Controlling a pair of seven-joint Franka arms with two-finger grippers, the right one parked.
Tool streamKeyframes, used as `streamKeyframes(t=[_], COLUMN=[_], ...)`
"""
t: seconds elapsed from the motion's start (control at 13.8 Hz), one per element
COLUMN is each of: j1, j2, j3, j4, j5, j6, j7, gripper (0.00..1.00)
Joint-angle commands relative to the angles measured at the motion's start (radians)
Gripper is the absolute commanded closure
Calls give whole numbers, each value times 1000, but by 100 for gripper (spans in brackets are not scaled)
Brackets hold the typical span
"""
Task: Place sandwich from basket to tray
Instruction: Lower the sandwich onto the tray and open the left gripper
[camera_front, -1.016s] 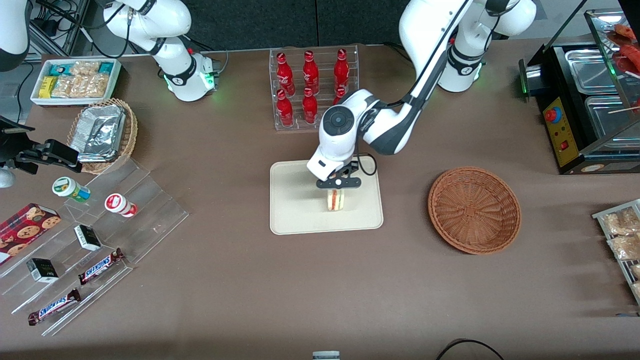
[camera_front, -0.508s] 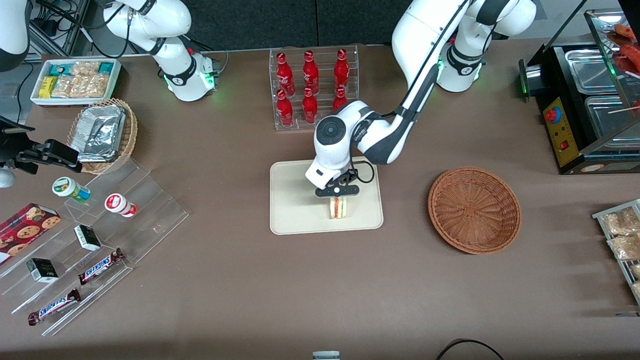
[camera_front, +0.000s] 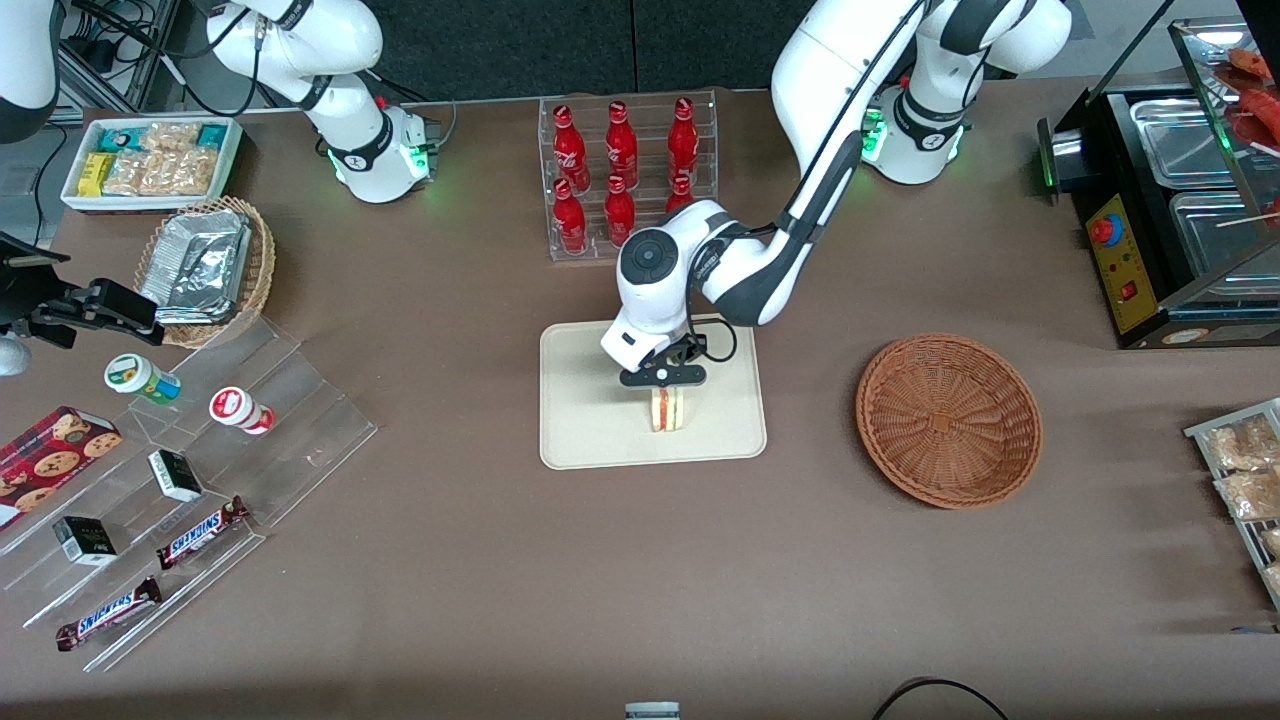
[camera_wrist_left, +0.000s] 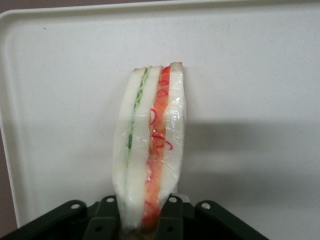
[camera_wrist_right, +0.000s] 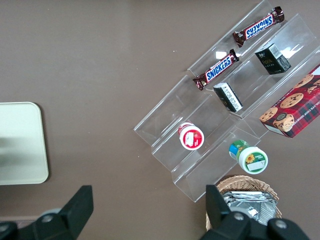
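The sandwich (camera_front: 668, 410), a pale wedge with green and red filling, hangs on edge over the middle of the cream tray (camera_front: 585, 420). My left gripper (camera_front: 665, 392) is shut on its upper end. In the left wrist view the black fingers (camera_wrist_left: 172, 215) press both bread faces of the sandwich (camera_wrist_left: 150, 145), with the tray (camera_wrist_left: 250, 75) directly under it. Whether the sandwich touches the tray I cannot tell. The reddish-brown wicker basket (camera_front: 948, 420) sits with nothing in it, toward the working arm's end of the table. The tray's corner (camera_wrist_right: 20, 140) also shows in the right wrist view.
A clear rack of red bottles (camera_front: 625, 175) stands close to the tray, farther from the camera. A tan basket with foil containers (camera_front: 205, 265) and stepped acrylic shelves with snacks (camera_front: 190, 450) lie toward the parked arm's end. A black warmer (camera_front: 1170, 220) and snack packets (camera_front: 1245, 470) are near the basket's end.
The gripper, still shut on the sandwich, has come down slightly over the tray. The arm's wrist has shifted slightly toward the parked arm's end.
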Motion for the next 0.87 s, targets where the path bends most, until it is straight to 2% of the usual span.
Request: streamKeyframes(t=[0.0,0.44,0.65,0.8], j1=[-3,3,7,40], j2=[15,5,-4,-18], j3=[6,9,10,10], j4=[26,56,112,145], j5=[13,3,11,11], j6=[1,-13,-89,-143], j7=[-6,-9,-5,64], gripper=[0,0,0,0])
